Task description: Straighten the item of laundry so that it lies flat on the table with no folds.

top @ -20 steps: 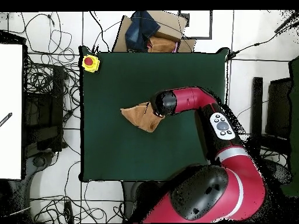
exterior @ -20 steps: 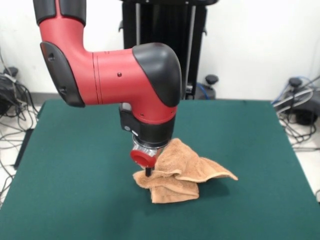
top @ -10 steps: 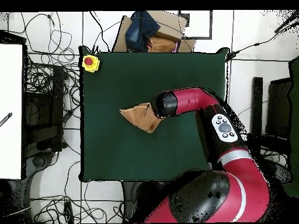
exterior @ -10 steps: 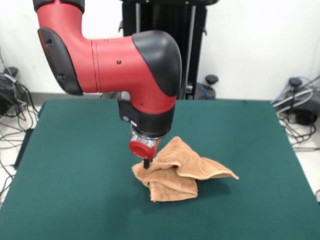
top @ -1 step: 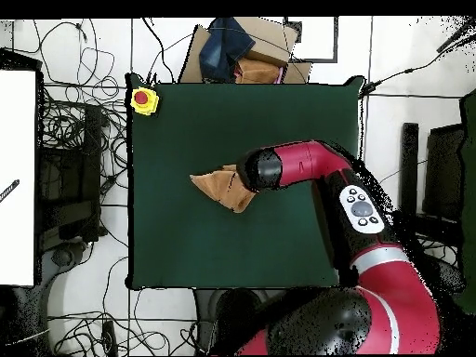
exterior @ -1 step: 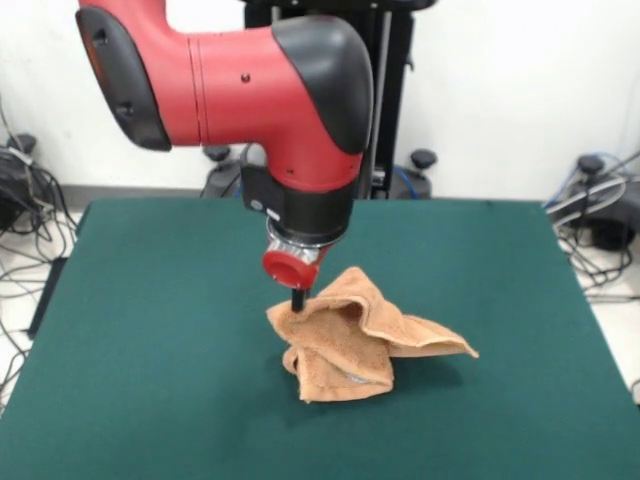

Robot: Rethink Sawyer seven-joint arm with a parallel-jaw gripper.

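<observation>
The peach-orange towel (exterior @ -1 step: 350, 335) is sitting crumpled near the middle of the dark green surface (exterior @ -1 step: 150, 330), bunched into a heap with several thick folds. In the front view one corner is sticking out flat to the right, ending in a point, while the rest is piling up into a rounded hump with a folded slab tucking under its near side. A hemmed edge is showing along the top fold.

The red and black arm (exterior @ -1 step: 250, 90) is coming down from above and its gripper (exterior @ -1 step: 297, 302) is meeting the left upper edge of the heap. Only a thin dark tip below the red disc is showing (the cloth is hiding the rest), and it is touching the towel where the fabric is rising into a small peak. The jaws are closed on that fold, not merely pressing against it.

In the overhead view the towel (top @ -1 step: 216, 183) is appearing as a roughly triangular shape, pointing toward the picture's left, with the arm's black end cap (top @ -1 step: 263, 170) covering its right part. A yellow box with a red button (top @ -1 step: 143, 99) is sitting at the surface's upper left corner, well apart from the towel. Cables are trailing over the floor (top @ -1 step: 84, 307) around the surface.
</observation>
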